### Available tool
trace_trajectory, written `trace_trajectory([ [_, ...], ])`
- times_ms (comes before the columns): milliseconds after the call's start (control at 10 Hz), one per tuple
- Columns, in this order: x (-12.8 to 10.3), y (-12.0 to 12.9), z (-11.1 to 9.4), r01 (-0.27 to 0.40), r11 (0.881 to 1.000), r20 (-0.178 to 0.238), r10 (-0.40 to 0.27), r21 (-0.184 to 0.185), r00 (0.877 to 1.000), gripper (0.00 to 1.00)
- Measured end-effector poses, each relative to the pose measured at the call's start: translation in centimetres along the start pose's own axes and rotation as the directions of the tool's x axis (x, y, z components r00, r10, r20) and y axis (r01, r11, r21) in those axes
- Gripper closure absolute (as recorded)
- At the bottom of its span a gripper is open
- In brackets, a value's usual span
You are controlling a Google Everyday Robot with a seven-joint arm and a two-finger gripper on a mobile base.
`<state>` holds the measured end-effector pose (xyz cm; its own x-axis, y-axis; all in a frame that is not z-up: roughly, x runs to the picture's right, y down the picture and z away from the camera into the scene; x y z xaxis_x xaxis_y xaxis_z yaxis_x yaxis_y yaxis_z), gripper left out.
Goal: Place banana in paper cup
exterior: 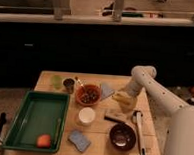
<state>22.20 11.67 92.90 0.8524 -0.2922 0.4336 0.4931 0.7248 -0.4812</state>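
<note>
A yellow banana (122, 98) lies on the wooden table (99, 142), right of centre. My gripper (125, 95) is down at the banana, at the end of the white arm (154, 91) that reaches in from the right. The white paper cup (86, 115) stands upright in the middle of the table, to the lower left of the banana and apart from the gripper.
A green tray (35, 118) with an orange fruit (44, 140) sits at the left. An orange bowl (88, 95), a metal cup (68, 84), a green cup (56, 81), a dark bowl (121, 135), a blue sponge (79, 139) and a white utensil (139, 131) are also on the table.
</note>
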Motion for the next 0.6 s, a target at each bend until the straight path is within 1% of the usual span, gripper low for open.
trace_trajectory([
  [200, -0.37, 0.0, 0.05, 0.006, 1.0, -0.002, -0.006, -0.001, 1.0, 0.38],
  [500, -0.41, -0.2, 0.18, 0.003, 1.0, -0.004, -0.003, -0.006, 1.0, 0.68],
  [600, -0.38, -0.02, 0.24, 0.003, 1.0, -0.001, -0.003, -0.016, 1.0, 0.78],
])
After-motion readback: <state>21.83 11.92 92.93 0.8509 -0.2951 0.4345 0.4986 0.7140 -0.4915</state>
